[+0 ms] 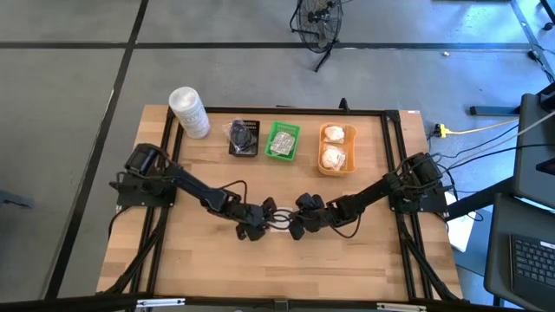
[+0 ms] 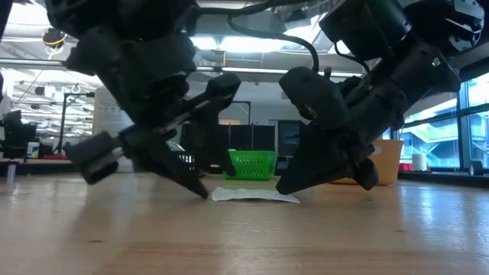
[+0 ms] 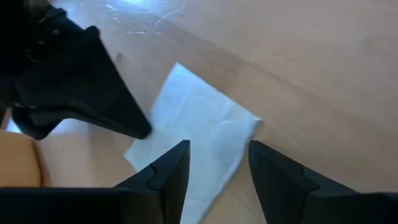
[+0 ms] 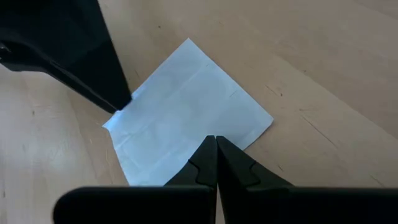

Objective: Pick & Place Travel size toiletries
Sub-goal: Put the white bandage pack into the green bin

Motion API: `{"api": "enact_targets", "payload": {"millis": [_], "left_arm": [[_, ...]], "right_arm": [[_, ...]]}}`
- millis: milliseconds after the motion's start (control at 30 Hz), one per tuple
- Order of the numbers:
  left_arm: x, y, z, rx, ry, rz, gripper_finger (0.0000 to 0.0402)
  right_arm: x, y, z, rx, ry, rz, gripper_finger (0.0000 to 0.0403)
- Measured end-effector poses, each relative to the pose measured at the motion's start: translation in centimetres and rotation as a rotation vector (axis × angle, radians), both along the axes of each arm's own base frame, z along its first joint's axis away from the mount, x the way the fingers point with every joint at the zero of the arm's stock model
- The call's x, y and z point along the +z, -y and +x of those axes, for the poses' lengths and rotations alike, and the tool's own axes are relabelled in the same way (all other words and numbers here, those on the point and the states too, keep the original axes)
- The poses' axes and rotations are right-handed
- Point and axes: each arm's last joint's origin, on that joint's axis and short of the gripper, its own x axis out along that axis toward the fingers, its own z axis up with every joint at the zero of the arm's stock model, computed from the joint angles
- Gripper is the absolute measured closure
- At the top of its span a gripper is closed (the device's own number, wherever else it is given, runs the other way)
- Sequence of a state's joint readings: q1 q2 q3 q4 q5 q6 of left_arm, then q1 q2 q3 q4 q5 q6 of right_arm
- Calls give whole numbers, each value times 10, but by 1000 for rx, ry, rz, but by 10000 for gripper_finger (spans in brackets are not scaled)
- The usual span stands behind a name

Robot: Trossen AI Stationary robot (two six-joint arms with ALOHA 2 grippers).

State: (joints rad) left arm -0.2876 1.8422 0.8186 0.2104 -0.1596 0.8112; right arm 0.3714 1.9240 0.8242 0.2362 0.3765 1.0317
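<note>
The light wooden table (image 1: 199, 260) has a black frame along its edges and stands on a grey floor; beyond it the low view shows a bright room with windows and ceiling lights.

At the far side of the table, well away from both grippers, stand a tall white cylindrical tub (image 1: 188, 111) and three small rectangular trays in a row. The black tray (image 1: 245, 139) holds a dark wrapped item, the green tray (image 1: 283, 141) holds a silvery packet, and the orange tray (image 1: 336, 148) holds two white lumpy clear-wrapped bundles (image 1: 333, 145).

Both arms reach to the middle of the table and meet over a flat white square sachet (image 4: 186, 109) that lies on the wood. The left gripper (image 3: 217, 171) is tipped down on one side of it, its fingers set a narrow gap apart with an edge of the sachet showing between them. The right gripper (image 4: 216, 158) is on the opposite side, its fingers pressed together with nothing between them, tips resting on the sachet's edge. In the low view the sachet (image 2: 252, 195) lies flat between the two grippers.
</note>
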Motion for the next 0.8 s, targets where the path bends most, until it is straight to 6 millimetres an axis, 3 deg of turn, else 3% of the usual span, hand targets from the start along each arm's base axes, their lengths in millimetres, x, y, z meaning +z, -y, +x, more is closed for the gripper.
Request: {"api": "enact_targets", "payload": {"millis": [467,800], "left_arm": [[-4,-2,-1,18,-55,61,254],[-6,8,-6,-151,-89,97,304]], "right_arm": [[0,0,0,5,1,0,401],[0,0,0,0,4,7,397]]}}
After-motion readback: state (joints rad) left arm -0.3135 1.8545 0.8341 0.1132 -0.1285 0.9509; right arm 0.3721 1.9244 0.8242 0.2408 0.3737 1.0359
